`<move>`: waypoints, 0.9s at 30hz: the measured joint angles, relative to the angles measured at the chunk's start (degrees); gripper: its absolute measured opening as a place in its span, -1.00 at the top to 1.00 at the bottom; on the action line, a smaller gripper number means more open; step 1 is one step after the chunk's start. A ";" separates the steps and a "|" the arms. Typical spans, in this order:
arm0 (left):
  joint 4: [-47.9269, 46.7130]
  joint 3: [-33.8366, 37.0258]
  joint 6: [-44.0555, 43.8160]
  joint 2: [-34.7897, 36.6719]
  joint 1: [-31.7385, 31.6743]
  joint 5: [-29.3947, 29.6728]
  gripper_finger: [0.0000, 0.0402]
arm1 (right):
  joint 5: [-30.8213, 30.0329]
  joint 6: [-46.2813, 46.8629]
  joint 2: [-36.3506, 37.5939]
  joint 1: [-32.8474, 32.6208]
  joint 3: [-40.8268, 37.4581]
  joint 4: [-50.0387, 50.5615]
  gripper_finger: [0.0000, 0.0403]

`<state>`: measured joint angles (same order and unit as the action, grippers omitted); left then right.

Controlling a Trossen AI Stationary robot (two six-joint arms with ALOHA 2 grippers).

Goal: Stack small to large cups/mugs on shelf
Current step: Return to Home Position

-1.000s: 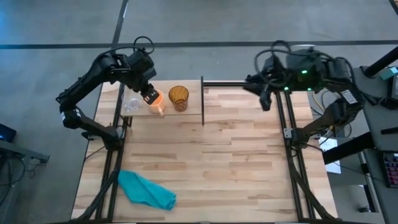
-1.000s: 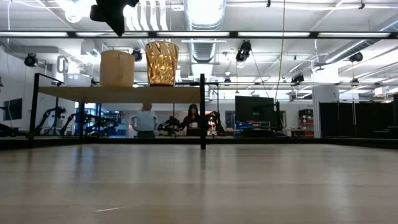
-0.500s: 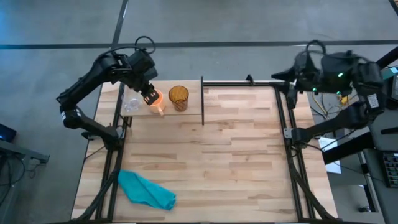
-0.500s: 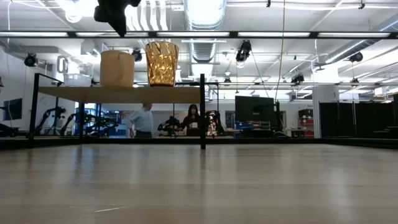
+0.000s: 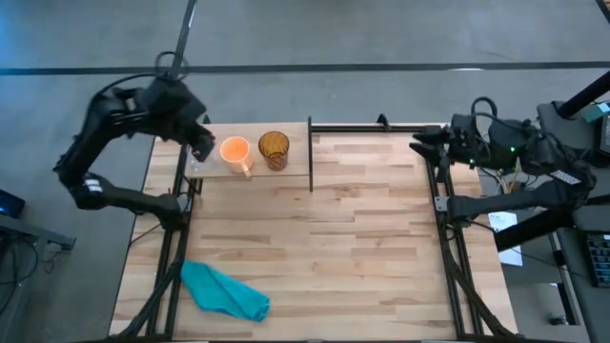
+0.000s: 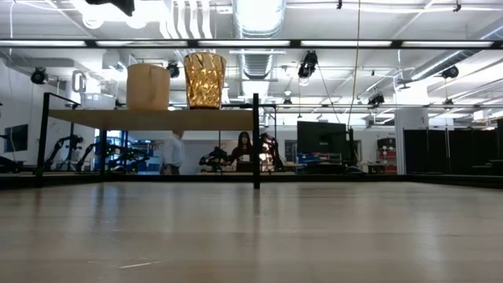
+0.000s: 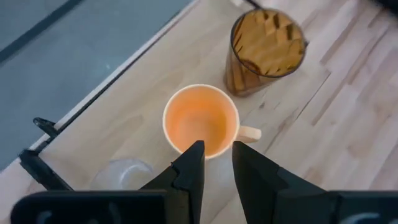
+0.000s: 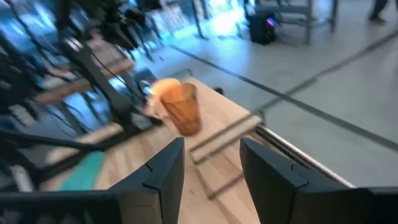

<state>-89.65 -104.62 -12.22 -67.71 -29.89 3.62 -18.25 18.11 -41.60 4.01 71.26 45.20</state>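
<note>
1. All three vessels stand on the shelf [image 5: 295,143], a raised panel of pale butcher-block wood on black metal posts at the far left corner of the table [image 5: 362,248]. They are lined up from small to large and each stands upright.
2. The clear cup [image 7: 121,174] is at the outer end and the orange mug [image 5: 234,151] is in the middle. The amber tumbler [image 5: 274,149] stands nearest the thin black divider [image 5: 310,157]. They stand side by side, close together, not one inside another.
3. The placing looks finished. Judging by the poses, all that remains is for both arms to settle at rest.
4. The left gripper [image 7: 216,149] hovers above the shelf's outer end, over the clear cup and the mug. Its fingers are a narrow gap apart and hold nothing.
5. The right gripper [image 8: 211,146] sits above the table's far right corner, well apart from the shelf. Its fingers are partly open and empty.
6. The small cup is see-through, thin and nearly colourless. The mug is matte and opaque, with a stubby handle pointing toward the table's near side. The tumbler is faceted and tapers toward its base, and it glints gold in the low view.
7. A crumpled teal cloth [image 5: 224,291] lies untouched on the table's near left.
</note>
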 joint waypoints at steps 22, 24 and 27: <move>3.74 0.38 2.28 18.67 0.00 -0.33 0.66 | 3.40 5.38 17.02 0.02 -27.91 -17.35 0.25; 3.99 1.40 1.64 21.69 0.00 -0.33 0.66 | 2.88 5.00 17.11 0.02 -28.18 -17.56 0.25; 5.08 4.45 -1.05 26.93 -0.11 -0.33 0.66 | 2.74 4.95 17.09 0.02 -28.32 -17.69 0.25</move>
<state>-84.57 -100.17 -13.27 -40.78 -30.00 3.29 -15.51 23.07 -24.51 4.03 42.94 27.51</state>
